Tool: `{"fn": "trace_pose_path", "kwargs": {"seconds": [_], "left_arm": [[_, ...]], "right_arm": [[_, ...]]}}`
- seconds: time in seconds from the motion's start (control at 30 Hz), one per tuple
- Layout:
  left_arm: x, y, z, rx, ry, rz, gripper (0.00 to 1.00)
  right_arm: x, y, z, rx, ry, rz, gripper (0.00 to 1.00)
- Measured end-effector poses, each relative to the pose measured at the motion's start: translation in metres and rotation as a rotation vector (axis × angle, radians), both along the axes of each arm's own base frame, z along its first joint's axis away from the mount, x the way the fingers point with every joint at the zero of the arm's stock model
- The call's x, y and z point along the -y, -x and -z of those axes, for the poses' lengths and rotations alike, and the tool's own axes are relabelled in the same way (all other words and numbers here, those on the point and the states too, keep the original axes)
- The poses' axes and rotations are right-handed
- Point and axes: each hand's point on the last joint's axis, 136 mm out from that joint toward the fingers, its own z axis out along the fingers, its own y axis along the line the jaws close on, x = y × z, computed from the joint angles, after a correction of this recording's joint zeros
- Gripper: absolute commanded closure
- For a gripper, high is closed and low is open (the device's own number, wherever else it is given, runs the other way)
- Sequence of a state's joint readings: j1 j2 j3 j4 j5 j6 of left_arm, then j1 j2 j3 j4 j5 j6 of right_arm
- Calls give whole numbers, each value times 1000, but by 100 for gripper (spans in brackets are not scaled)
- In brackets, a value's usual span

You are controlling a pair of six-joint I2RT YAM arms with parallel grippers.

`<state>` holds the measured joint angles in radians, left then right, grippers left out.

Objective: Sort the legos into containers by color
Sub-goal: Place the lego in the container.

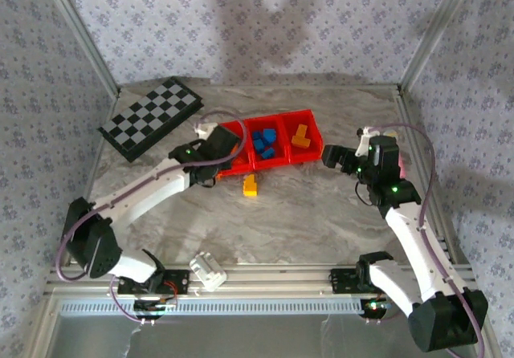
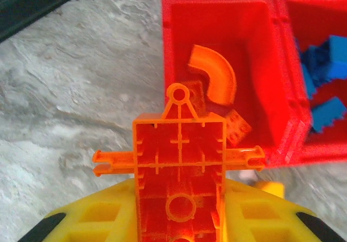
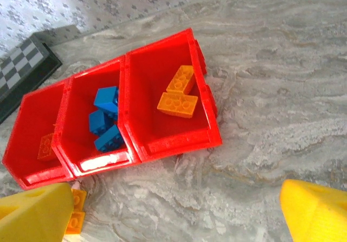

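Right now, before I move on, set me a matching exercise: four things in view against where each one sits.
Things:
1. blue legos
2. flat orange piece
3. loose yellow lego
4. checkered board

Places:
A. on the table, just in front of the red tray
B. in the tray's middle compartment
C. far left of the table
D. clamped in the left gripper

Pairs: 1-B, 2-D, 3-A, 4-C

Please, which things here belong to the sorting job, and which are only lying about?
Belong to the job: red tray, blue bricks, yellow bricks, curved orange piece, held orange piece, loose yellow brick beside the tray.
Lying about: checkered board, white block.
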<state>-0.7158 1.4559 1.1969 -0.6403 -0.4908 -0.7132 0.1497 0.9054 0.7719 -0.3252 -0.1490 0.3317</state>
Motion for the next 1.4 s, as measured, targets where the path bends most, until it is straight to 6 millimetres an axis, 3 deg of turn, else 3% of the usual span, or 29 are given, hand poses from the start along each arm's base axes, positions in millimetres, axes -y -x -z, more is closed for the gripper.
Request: {"fn": "trace_pose_path", "kwargs": {"seconds": [0.13, 0.33, 0.47, 0.73, 0.93, 1.23, 1.4], "left_arm": [[-5, -29, 8, -34, -25, 9, 70], [22, -69, 7, -39, -5, 70, 70], [34, -89, 18, -67, 11, 80, 68], [29, -109, 60, -171, 55, 49, 67], [39, -115, 81, -220, 80, 62, 62], [50, -120, 83, -220, 116, 85, 36], [51, -118, 76, -207, 137, 96, 28]], "right_arm": [[1, 4, 6, -30, 7, 5, 0], [2, 8, 13, -68, -2, 15, 0], [2, 9, 15, -79, -7, 19, 0], [7, 15, 24, -121, 13, 36, 0], [8, 17, 28, -133, 26, 38, 0], [11, 19, 31, -149, 40, 47, 0], [11, 19, 34, -159, 41, 46, 0]]}}
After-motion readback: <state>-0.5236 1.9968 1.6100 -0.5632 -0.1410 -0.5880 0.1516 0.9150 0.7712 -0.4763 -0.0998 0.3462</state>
